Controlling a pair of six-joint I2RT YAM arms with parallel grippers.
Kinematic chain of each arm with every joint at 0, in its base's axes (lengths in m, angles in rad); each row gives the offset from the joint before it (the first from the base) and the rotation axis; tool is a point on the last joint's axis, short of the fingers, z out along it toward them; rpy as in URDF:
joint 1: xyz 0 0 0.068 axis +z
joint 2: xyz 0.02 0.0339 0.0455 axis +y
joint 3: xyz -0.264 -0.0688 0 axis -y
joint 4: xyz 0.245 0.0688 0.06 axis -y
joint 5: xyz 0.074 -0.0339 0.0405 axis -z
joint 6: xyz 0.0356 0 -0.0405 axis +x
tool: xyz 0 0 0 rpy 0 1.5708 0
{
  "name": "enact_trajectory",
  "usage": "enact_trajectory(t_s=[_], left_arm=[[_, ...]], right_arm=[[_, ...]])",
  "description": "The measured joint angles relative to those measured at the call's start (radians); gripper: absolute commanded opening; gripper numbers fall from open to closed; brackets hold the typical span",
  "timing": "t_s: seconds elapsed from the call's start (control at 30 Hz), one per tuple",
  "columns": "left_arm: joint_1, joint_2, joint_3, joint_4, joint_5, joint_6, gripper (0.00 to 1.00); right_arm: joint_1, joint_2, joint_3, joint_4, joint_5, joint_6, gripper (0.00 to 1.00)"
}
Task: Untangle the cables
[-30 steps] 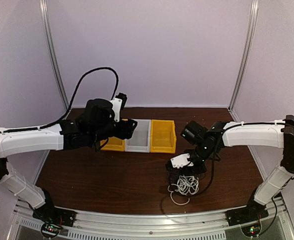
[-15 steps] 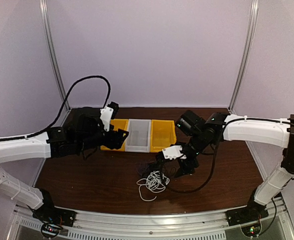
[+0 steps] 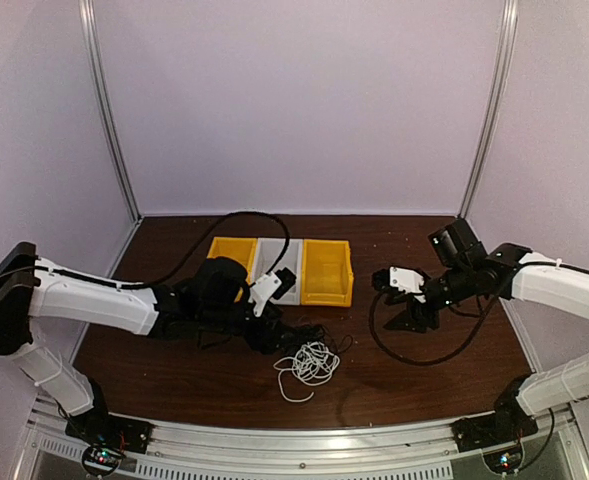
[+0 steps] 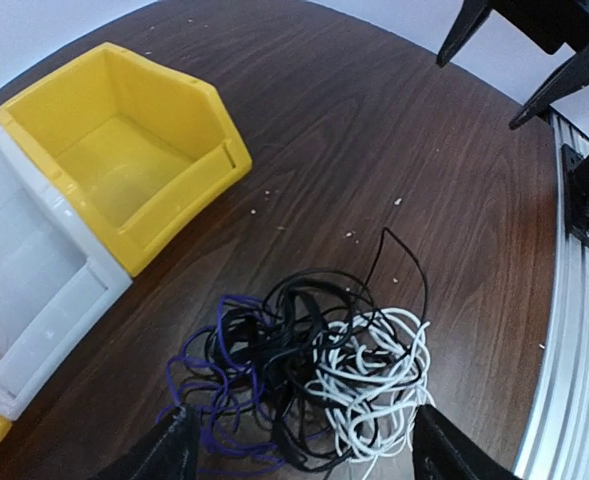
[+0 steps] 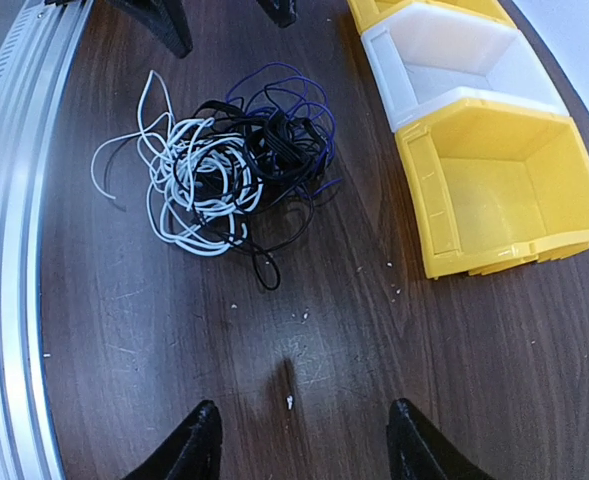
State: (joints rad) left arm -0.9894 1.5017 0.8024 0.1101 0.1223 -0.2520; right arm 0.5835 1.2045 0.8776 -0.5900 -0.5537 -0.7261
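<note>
Both hands hold nothing, fingers spread: left hand over the tangled cables, right hand well aside.

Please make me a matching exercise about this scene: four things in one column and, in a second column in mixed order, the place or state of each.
Things:
1. white cable
2. purple cable
3. white bin
4. right pincer

Places or states:
A. between two yellow bins
B. open, above bare table
C. side of the tangle nearer the bins
D. side of the tangle nearer the rail

Pairs: 1-D, 2-C, 3-A, 4-B
</note>
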Motion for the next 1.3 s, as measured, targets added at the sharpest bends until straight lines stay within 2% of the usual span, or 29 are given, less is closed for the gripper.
enact_trajectory(t_s=[0.1,0.2,0.4,0.5,0.63,0.77,0.93,1.07,1.2,1.3], left_arm=[[-0.01,0.101,0.034,0.082,0.05,0.029,0.76],[-0.013,0.182,0.062,0.172,0.078,0.058,0.76],[-0.013,0.349,0.143,0.268,0.145,0.091,0.67],[-0.014,0.371,0.12,0.301,0.18,0.077,0.64],[-0.023,0.328,0.016,0.364,0.211,0.032,0.63],[-0.046,0.267,-0.054,0.376,0.217,0.003,0.67],[-0.054,0.196,-0.062,0.375,0.179,-0.003,0.72],[-0.054,0.127,-0.062,0.374,0.13,-0.005,0.73],[-0.054,0.076,-0.062,0.349,0.083,-0.01,0.73],[-0.054,0.043,-0.067,0.332,0.057,-0.02,0.73]], right_arm=[[-0.007,0.015,-0.042,0.05,-0.011,0.02,0.55],[-0.009,0.045,-0.053,0.085,-0.035,0.031,0.6],[-0.012,0.059,-0.072,0.13,-0.071,0.031,0.66],[-0.012,0.059,-0.101,0.145,-0.074,0.026,0.67],[-0.012,0.064,-0.116,0.152,-0.074,0.02,0.68],[0.008,0.105,-0.116,0.171,-0.066,0.014,0.68],[0.08,0.174,-0.105,0.171,-0.052,-0.001,0.68],[0.106,0.25,-0.034,0.172,-0.052,-0.016,0.67],[0.116,0.332,0.047,0.209,-0.051,-0.034,0.62],[0.138,0.394,0.089,0.219,-0.048,-0.055,0.54]])
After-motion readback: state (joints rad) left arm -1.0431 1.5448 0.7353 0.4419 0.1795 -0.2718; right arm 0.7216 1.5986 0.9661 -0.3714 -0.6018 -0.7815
